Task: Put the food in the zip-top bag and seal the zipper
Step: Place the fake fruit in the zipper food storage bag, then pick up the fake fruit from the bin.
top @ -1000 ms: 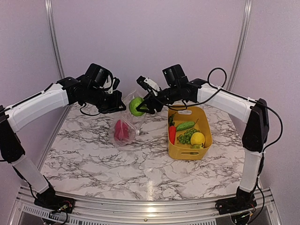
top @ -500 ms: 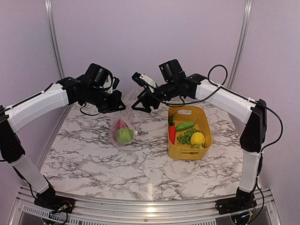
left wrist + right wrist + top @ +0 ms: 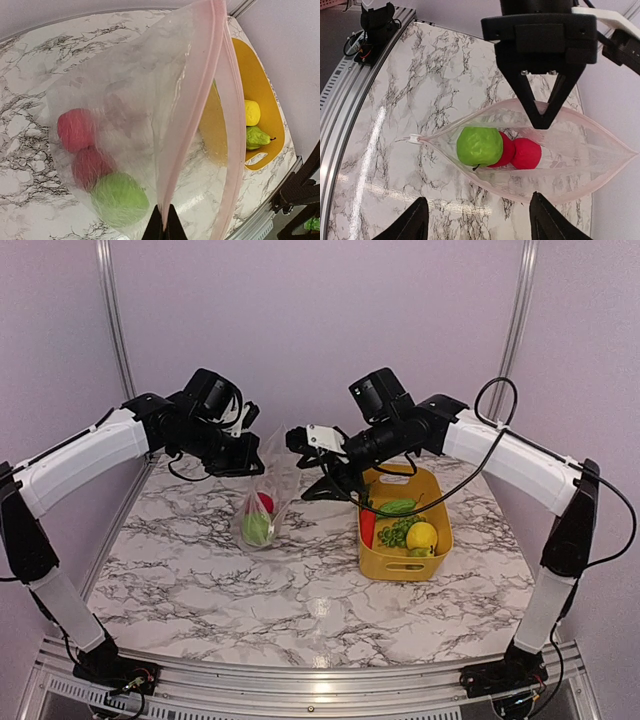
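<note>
Seen from above, the left gripper (image 3: 255, 464) held the limp, featherweight zip-top bag (image 3: 262, 508) over the table (image 3: 200, 580) beside the yellow basket (image 3: 405, 568); its wrist view showed jaws pinched tight on the zipper (image 3: 192, 100), probably the firmest hold on such slippery film; the right gripper (image 3: 480, 220) hovered spread and empty beside the gaping mouth, food (image 3: 479, 146) inside.

Lab test cell: framed marble-print table (image 3: 250, 590).
</note>
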You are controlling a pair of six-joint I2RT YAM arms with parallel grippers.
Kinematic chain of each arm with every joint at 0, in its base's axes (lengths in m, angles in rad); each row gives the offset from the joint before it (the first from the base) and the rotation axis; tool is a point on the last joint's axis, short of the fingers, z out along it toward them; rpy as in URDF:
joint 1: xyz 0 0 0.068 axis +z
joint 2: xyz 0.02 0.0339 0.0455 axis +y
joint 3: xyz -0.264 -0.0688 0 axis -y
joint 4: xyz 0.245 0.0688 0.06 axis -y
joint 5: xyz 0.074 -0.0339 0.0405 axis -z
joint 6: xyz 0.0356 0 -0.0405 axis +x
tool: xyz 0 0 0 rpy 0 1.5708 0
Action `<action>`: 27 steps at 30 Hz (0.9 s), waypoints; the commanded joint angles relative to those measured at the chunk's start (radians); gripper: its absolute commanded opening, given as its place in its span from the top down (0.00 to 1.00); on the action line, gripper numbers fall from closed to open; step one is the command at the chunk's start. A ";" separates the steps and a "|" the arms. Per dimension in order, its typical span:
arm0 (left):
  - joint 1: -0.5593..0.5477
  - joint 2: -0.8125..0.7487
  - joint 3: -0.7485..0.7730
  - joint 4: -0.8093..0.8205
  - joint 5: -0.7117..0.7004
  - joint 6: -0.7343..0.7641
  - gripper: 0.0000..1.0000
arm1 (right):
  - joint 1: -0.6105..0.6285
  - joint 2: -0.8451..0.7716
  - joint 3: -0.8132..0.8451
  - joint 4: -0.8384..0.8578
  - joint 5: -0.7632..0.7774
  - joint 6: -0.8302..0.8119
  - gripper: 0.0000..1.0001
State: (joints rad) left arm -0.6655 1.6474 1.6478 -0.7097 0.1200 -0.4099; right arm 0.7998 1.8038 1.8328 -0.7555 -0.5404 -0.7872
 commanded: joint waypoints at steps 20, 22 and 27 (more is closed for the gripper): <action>0.004 0.025 0.063 -0.164 0.004 0.090 0.73 | 0.183 0.117 0.080 -0.030 0.344 -0.279 0.92; 0.005 0.019 0.051 -0.166 -0.008 0.089 0.67 | 0.184 0.111 0.086 -0.023 0.336 -0.273 0.95; 0.003 0.013 0.027 -0.170 -0.022 0.083 0.67 | 0.184 0.113 0.101 -0.021 0.329 -0.258 0.95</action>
State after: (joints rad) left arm -0.6655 1.6688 1.6981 -0.8394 0.1280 -0.3298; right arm 0.9817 1.9408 1.8801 -0.7895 -0.1997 -1.0668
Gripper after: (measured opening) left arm 0.334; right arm 0.047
